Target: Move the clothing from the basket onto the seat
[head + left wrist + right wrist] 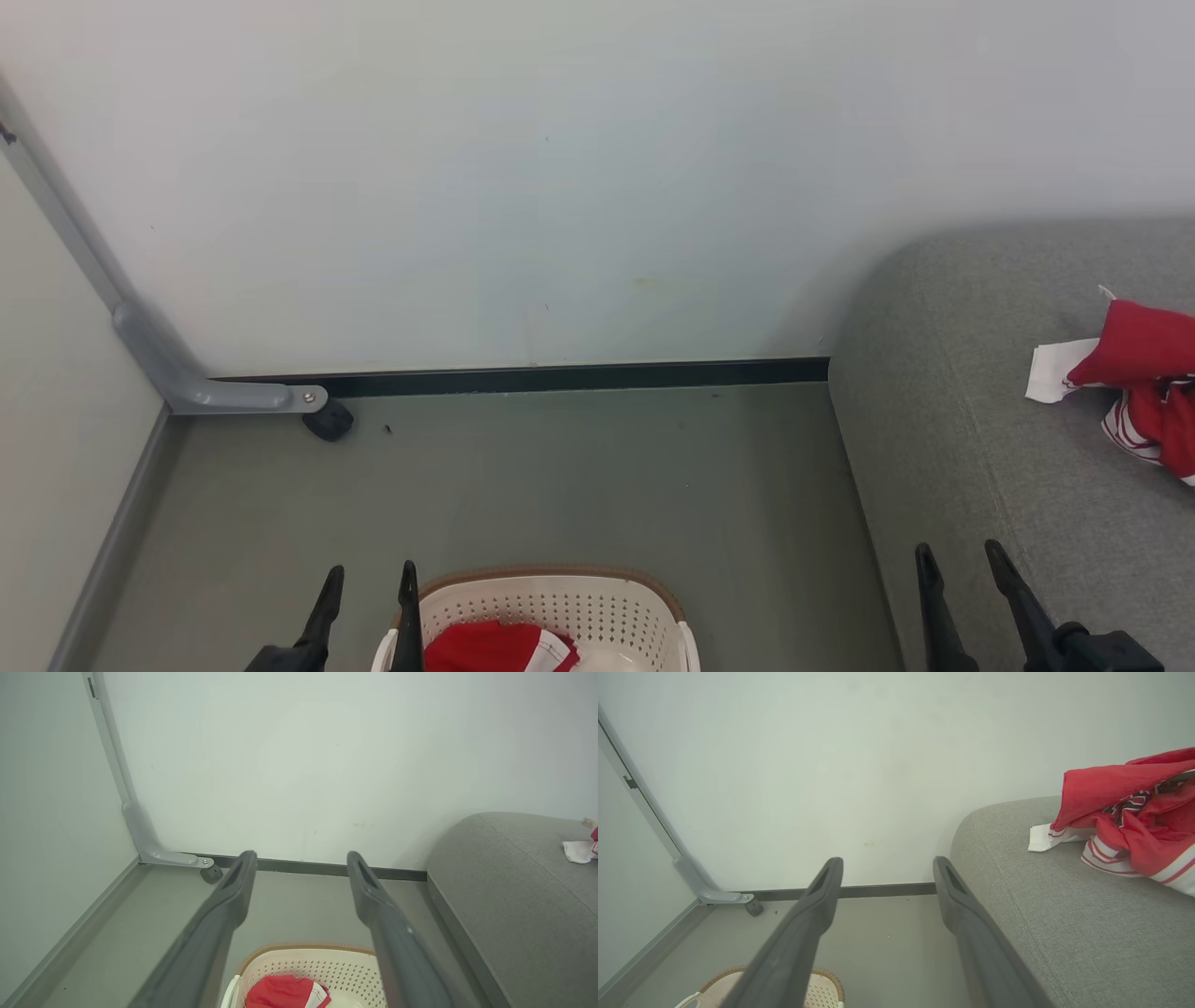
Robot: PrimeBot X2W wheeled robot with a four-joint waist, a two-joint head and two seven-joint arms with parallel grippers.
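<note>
Crumpled red-and-white fabric clothing (495, 646) is seen in the oval cream perforated basket (597, 607), just beside the left gripper (372, 569); it and the right gripper (959, 551) are spread apart.

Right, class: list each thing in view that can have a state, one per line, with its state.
left gripper: open, empty
right gripper: open, empty
basket: upright on floor, not yet emptied
garment: crumpled in basket
clothes: heaped on seat
</note>
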